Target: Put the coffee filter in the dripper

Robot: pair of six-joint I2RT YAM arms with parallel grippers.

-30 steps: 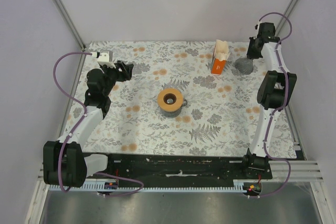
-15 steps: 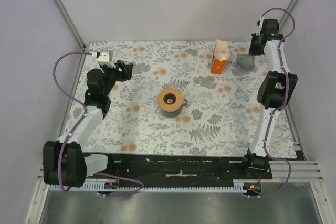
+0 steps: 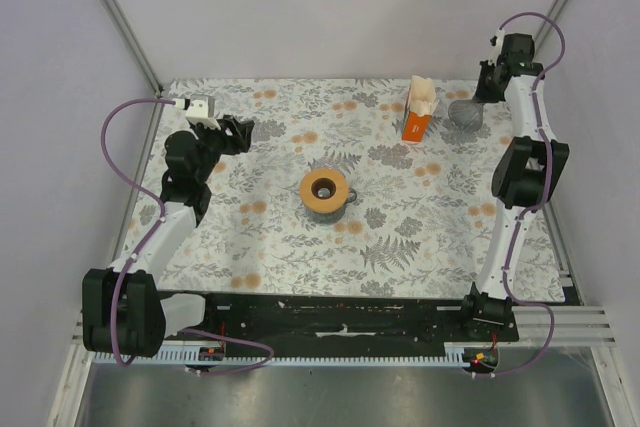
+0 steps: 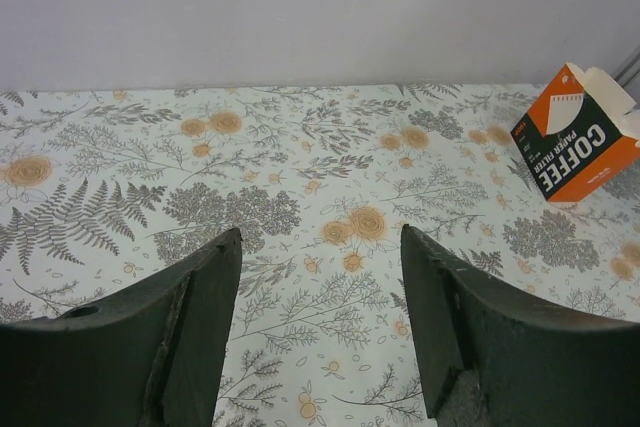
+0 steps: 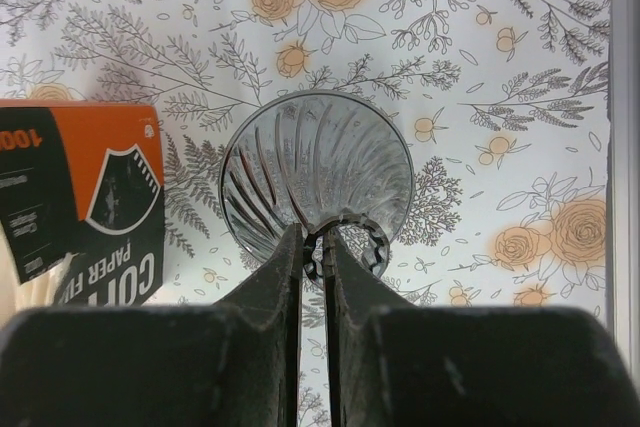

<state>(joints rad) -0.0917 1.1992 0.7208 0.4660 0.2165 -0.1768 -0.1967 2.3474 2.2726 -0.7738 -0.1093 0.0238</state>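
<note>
coffee filter: none seen loose, only papers in the orange carton | dripper: far right of the worktop, beside the carton | right hand: clamped on its thin end | left hand: apart, empty | risk: smooth cone could slip from that small pinch and roll

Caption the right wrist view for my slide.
Right fingers pinch the clear ribbed dripper beside the orange carton.
</note>
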